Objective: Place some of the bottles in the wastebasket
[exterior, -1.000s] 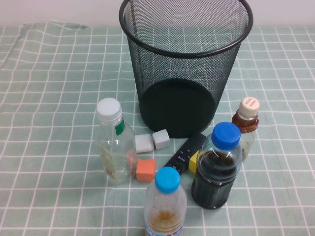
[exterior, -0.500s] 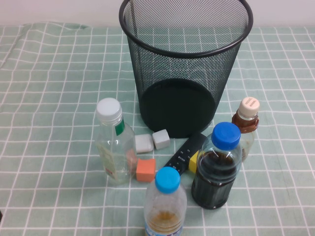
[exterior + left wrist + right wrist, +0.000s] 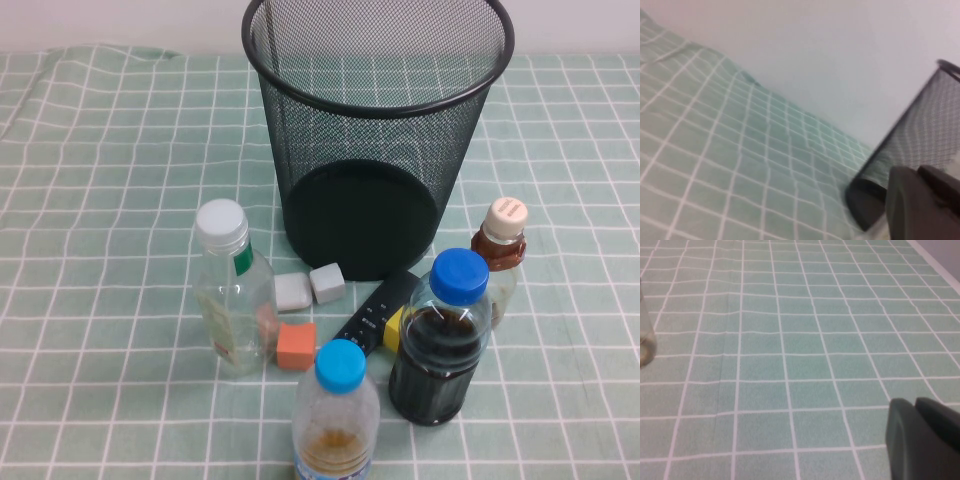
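Grippers out of the overhead shot, bottles all standing by the bin

Left gripper [image 3: 922,205]: only a dark chunk shows in the left wrist cam, held above the cloth, wastebasket wall just behind it; can't tell its state. Right gripper [image 3: 925,437]: same deal in the right wrist cam, dark corner over bare checked cloth, state can't be told. Neither arm shows in the high view.

Wastebasket [image 3: 375,140] upright at the far-center of the table; mesh side also seen in left wrist cam [image 3: 920,135]. White-capped bottle [image 3: 233,290], green/red label, stands near-left of the bin, upright, apart from it. Beige-capped bottle [image 3: 498,258] w/ brown neck stands near-right of the bin, upright, just behind the dark blue-capped bottle [image 3: 442,340], which holds dark liquid. Light blue-capped bottle [image 3: 337,415] nearest the cam, w/ a bit of amber liquid at the bottom.

Btwn the bottles: two grey cubes [image 3: 309,287] side by side, orange cube [image 3: 296,345] just beside the white-capped bottle, black remote [image 3: 375,312] lying flat near the bin base, yellow block [image 3: 394,328] partly hidden behind the dark bottle. Green checked tablecloth [image 3: 100,200] covers everything.
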